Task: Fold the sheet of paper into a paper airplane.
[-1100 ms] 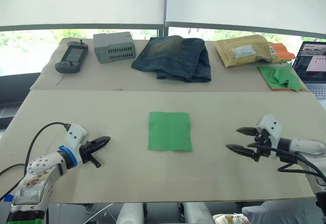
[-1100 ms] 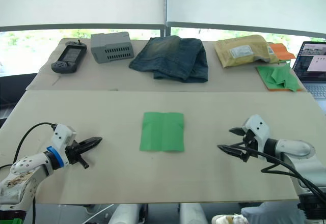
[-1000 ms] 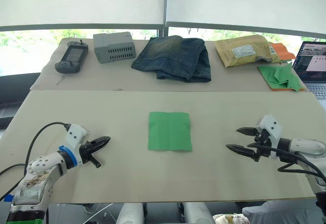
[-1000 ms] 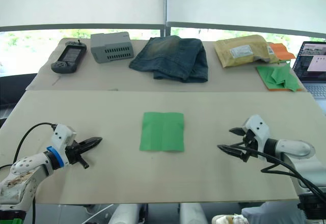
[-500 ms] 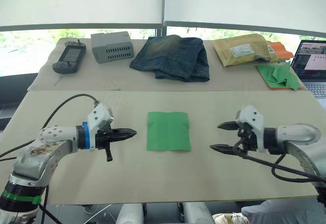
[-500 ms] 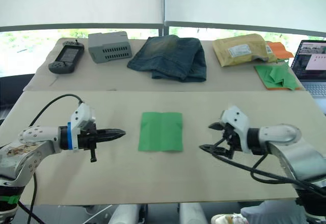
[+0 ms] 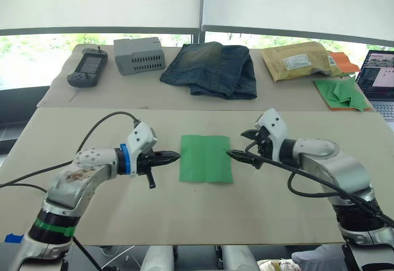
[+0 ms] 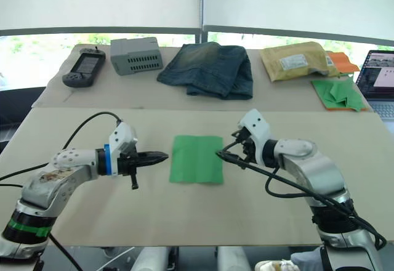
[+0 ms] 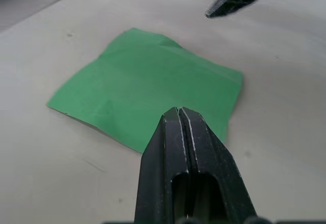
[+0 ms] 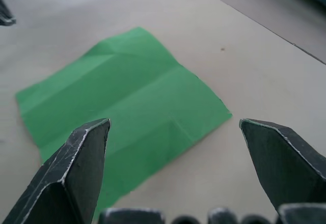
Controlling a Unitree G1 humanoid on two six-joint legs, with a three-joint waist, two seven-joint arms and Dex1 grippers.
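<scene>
The sheet of paper (image 7: 205, 158) is lying flat in the middle of the near table (image 7: 184, 206), lightly creased. The left gripper (image 7: 172, 156) is pointing at its left edge with fingers pressed together. The right gripper (image 7: 239, 145) is hovering at its right edge, fingers spread wide apart.

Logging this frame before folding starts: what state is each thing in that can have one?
sheet of paper: flat on the table, unfolded, faint creases, not gripped
left gripper: jaws shut, tips at the sheet's left edge
right gripper: jaws open, at the sheet's right edge
laptop: open, screen lit
jeans: folded
</scene>
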